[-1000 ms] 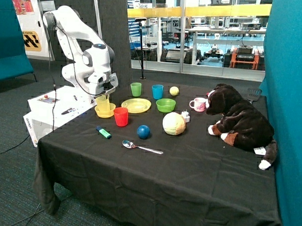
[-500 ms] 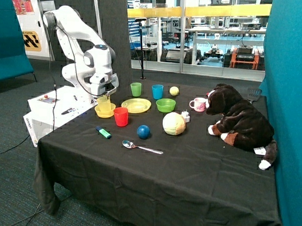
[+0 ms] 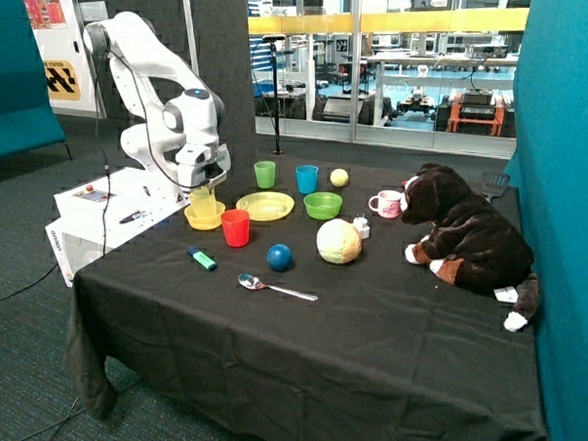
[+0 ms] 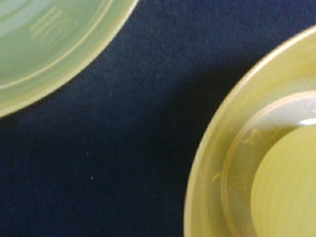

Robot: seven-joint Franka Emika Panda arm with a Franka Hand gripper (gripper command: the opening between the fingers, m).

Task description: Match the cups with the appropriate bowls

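Black cloth covers the table [image 3: 366, 360], and nearest the camera lie a metal spoon [image 3: 274, 288], a blue ball [image 3: 280, 257] and a green marker [image 3: 202, 258]. Behind them stand the red cup [image 3: 235, 228] and a pale cabbage-like ball [image 3: 339, 241], with a dark plush dog [image 3: 469, 238] slumped toward the table's far side edge.

Compared with 1 second ago, the gripper [image 3: 202, 184] is still at the yellow cup [image 3: 203, 206], which now stands alone inside the yellow bowl [image 3: 204, 217]; nothing else on the cloth has shifted. Whether the jaws are spread or closed cannot be told, since the white hand hides them in the outside view and the wrist view shows none of them.

Further back sit the yellow-green plate [image 3: 265, 207] and the green bowl [image 3: 322, 205], still without a cup. The green cup [image 3: 265, 174] and blue cup [image 3: 307, 179] stand behind the plate, the blue one close behind the green bowl, with a yellow ball [image 3: 339, 178] and a white-pink mug [image 3: 385, 203] beyond.

From the wrist, only part of the yellow bowl's rim [image 4: 207, 148] shows, the cup [image 4: 281, 187] within it cut off by the picture's edge, and 1 arc of the plate [image 4: 54, 44] across dark cloth.
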